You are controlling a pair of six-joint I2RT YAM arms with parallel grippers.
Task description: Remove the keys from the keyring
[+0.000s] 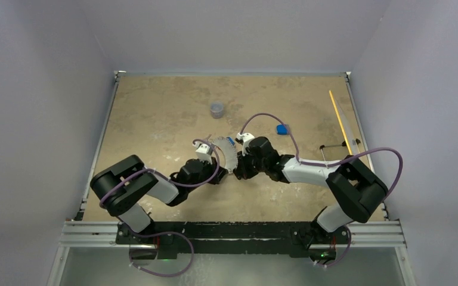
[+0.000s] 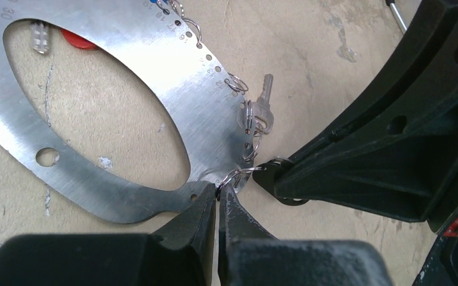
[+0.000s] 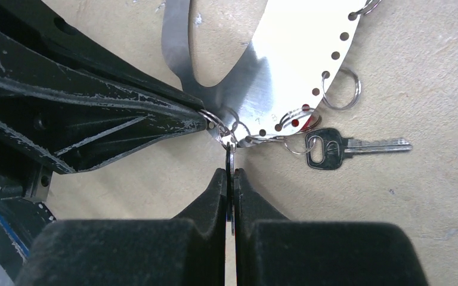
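Closest to the right wrist lens, the right gripper (image 3: 231, 174) is fully clenched on an edge-on key (image 3: 231, 156), a thin flat piece that I judge to be a key seen side-on. That piece hangs from a small split ring (image 3: 219, 127) threaded through a hole at the pointed end of the keyring (image 3: 277, 62).

The left gripper (image 2: 217, 199) meets the same end from the opposite side. Its jaws are pressed together with no visible gap, and they appear to pinch that split ring itself. Whether they also trap the rim of the keyring cannot be told.

Purpose of the arrangement, as judged: one arm anchors the ring while the other pulls the key outward, so the split ring is loaded rather than the whole assembly sliding.

The keyring lies flat on the table (image 1: 155, 107), mid-table between the two arms. Other keys are attached along its perforated edge: a black-headed key (image 3: 327, 149), a silver key (image 2: 264, 101) and, under the plate, a red head (image 2: 77, 40). None is off yet.
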